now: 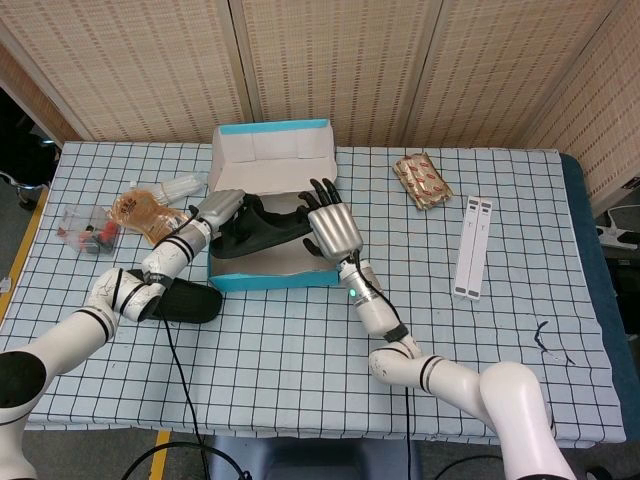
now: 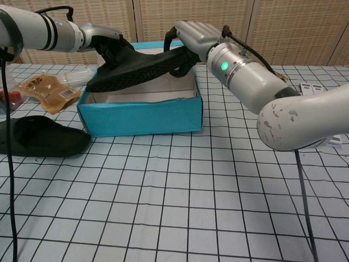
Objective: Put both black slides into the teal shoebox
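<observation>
One black slide (image 1: 262,232) (image 2: 136,68) hangs tilted over the open teal shoebox (image 1: 270,278) (image 2: 142,115), its lower end near the box's left wall. My left hand (image 1: 216,210) (image 2: 107,39) grips its left end. At the other end my right hand (image 1: 333,228) (image 2: 194,34) is still open around it, the fingers not yet closed. The second black slide (image 1: 186,301) (image 2: 44,140) lies flat on the checked cloth, just left of the box, under my left forearm. The box's lid (image 1: 272,148) stands up at the back.
An orange snack packet (image 1: 140,211) (image 2: 46,88), a clear bag with red bits (image 1: 88,228) and a clear wrapper (image 1: 184,186) lie left of the box. A brown packet (image 1: 422,180), a white strip (image 1: 472,247) and a thin black wire piece (image 1: 550,340) lie to the right.
</observation>
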{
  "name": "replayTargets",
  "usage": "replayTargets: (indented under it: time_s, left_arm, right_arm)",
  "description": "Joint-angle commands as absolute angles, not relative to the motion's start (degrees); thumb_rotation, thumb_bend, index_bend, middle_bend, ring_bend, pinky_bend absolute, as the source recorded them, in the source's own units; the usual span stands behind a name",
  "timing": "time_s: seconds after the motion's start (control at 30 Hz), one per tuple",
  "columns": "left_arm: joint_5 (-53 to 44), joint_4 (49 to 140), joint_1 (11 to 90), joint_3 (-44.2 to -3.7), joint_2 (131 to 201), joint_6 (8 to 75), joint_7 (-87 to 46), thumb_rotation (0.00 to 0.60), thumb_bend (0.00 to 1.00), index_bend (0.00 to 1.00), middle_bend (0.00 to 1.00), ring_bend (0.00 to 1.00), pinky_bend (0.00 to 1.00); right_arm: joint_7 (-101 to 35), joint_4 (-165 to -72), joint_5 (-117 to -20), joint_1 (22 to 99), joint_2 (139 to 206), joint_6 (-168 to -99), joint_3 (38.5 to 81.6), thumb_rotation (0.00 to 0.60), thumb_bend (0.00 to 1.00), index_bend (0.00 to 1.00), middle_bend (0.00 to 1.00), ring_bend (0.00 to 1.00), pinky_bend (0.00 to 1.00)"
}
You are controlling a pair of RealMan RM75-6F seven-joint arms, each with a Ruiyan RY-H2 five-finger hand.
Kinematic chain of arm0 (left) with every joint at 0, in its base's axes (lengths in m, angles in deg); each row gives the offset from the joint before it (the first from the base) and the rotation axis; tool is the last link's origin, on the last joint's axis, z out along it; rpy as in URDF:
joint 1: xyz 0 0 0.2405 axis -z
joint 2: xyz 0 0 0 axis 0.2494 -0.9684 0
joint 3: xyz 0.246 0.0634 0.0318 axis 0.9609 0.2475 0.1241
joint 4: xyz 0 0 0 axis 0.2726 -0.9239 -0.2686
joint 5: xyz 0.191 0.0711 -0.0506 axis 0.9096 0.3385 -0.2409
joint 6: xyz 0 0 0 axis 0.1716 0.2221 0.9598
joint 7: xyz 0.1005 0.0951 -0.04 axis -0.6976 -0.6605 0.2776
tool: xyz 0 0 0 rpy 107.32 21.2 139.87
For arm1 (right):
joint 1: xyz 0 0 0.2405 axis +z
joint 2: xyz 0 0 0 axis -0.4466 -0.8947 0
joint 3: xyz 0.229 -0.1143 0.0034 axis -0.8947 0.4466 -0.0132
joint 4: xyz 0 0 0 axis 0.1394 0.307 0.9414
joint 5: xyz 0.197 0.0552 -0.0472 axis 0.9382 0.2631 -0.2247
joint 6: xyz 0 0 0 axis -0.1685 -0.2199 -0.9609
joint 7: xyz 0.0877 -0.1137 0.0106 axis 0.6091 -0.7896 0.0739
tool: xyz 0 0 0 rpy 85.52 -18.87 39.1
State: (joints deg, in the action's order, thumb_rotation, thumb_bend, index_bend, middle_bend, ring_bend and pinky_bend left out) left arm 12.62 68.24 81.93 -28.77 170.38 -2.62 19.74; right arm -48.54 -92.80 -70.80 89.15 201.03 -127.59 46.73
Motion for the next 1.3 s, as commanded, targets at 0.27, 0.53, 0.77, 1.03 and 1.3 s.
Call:
replayTargets:
  time_s: [0.27,0.53,0.77,1.03,1.3]
  left_arm:
    - [12.73,69.85,81.77,-28.73,170.04,-2.54,21.56,0.600,0.53,0.64,0.70,0.58,0.50]
    - [14.04,72.87,81.72,-28.06,167.96,-3.67,23.82,0.600,0.51,0.57,0.62,0.48,0.45]
    - [15.06,74.79,82.00,-27.37,165.92,-5.06,24.59,0.600,0.49,0.36,0.35,0.25,0.32]
    - [13.16,74.79,81.83,-28.67,163.17,-7.13,28.03,0.600,0.49,0.15,0.14,0.06,0.22]
    - [14.40,76.87,80.86,-28.35,161.09,-7.65,29.05,0.600,0.48,0.08,0.09,0.02,0.20]
  right_arm:
    - [-48.77,-88.87,-71.26,90.44,203.81,-128.71,46.15,0.600,0.18,0.78,0.57,0.37,0.27]
    - [-49.84,-84.61,-71.75,91.70,206.07,-129.97,45.74,0.600,0.29,0.98,0.75,0.59,0.45]
    - [-52.75,-82.52,-71.10,92.36,207.21,-130.33,45.24,0.600,0.32,1.00,0.80,0.64,0.45]
    - [-58.82,-79.67,-68.20,93.54,208.98,-130.48,43.10,0.600,0.33,1.00,0.80,0.65,0.49]
    - [-55.05,-79.05,-66.95,94.41,209.17,-128.49,41.35,0.600,0.34,1.00,0.81,0.65,0.51]
